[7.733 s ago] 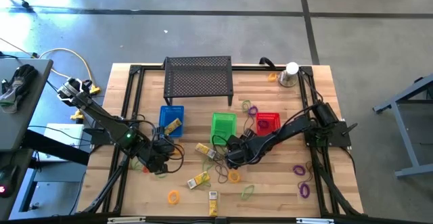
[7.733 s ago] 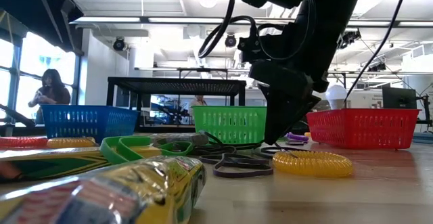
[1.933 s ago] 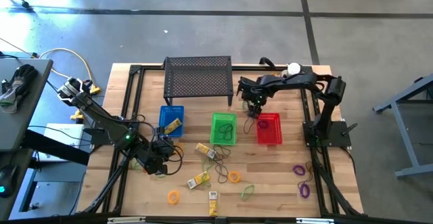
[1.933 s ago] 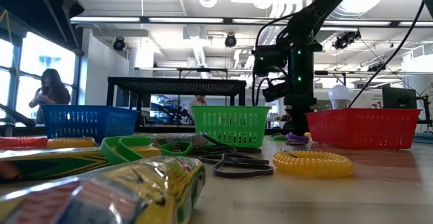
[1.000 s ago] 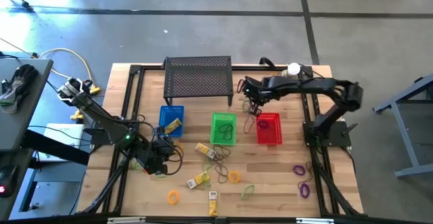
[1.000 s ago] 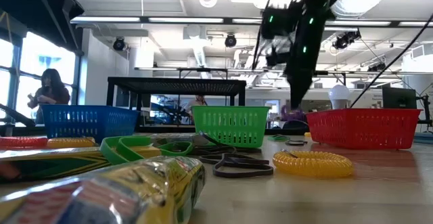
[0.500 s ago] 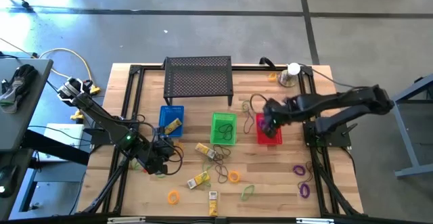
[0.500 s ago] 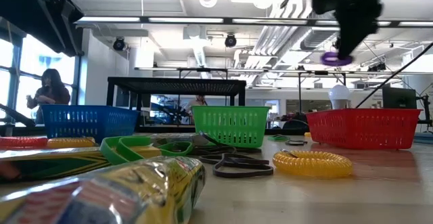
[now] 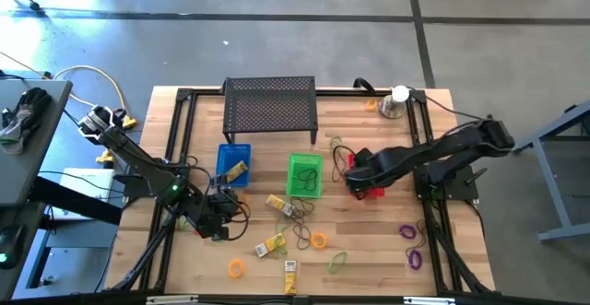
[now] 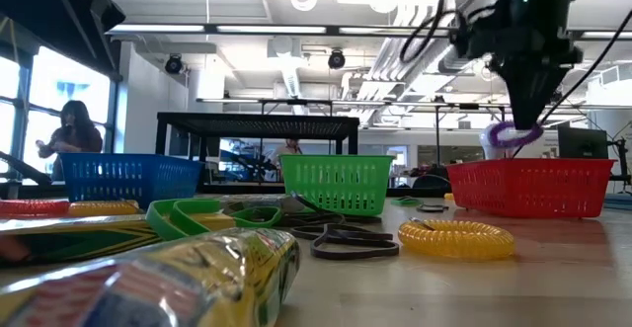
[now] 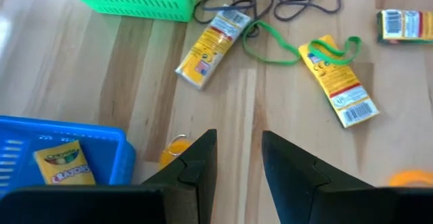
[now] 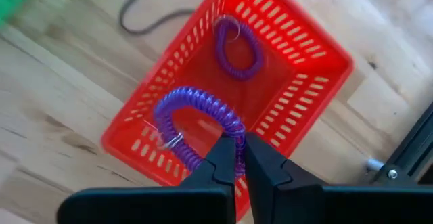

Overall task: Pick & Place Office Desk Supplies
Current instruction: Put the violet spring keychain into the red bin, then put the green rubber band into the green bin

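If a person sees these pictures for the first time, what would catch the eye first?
Most striking is the right gripper, shut on a purple coil loop and holding it just above the red basket, where another purple coil already lies. Next come the yellow crayon boxes and colourful loops scattered on the wooden table in front of the green basket. The left gripper waits well above the table beside the blue basket.

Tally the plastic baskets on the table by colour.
Blue basket: 1
Green basket: 1
Red basket: 1
Total: 3
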Robot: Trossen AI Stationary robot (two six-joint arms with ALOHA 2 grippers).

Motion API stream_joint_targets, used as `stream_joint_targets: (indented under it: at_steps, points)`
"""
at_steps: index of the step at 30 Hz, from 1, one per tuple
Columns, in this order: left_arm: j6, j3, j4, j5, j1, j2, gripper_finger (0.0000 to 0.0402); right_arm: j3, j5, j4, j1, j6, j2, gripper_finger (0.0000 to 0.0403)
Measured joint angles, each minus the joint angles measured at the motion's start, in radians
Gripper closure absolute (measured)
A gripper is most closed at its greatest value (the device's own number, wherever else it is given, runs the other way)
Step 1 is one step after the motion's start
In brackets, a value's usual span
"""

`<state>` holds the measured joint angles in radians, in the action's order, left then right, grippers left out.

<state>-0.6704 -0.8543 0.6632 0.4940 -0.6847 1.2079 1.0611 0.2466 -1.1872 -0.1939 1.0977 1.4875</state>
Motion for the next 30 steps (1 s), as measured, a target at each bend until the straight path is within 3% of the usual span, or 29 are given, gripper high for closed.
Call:
stream_joint_targets:
  at_steps: [7, 14, 20, 25, 30]
  points:
    - [-0.002, 0.0, -0.039, -0.003, -0.025, 0.0, 0.0291, 0.0, -0.012, -0.037, 0.028, -0.024, 0.117, 0.0357]
    - [-0.004, 0.0, -0.042, -0.005, -0.041, 0.0, 0.0291, 0.0, -0.018, -0.059, 0.045, -0.057, 0.143, 0.0262]
    - [-0.014, 0.0, -0.09, 0.002, -0.04, 0.0, 0.0291, 0.019, 0.041, -0.105, 0.009, -0.115, 0.114, 0.0194]
    - [0.0, 0.0, -0.153, 0.011, -0.035, 0.0, 0.0291, 0.062, 0.037, -0.097, -0.058, -0.163, 0.059, 0.017]
    - [0.017, 0.0, -0.215, 0.018, -0.017, 0.008, 0.0291, 0.07, -0.07, 0.085, -0.131, -0.36, 0.02, 0.0168]
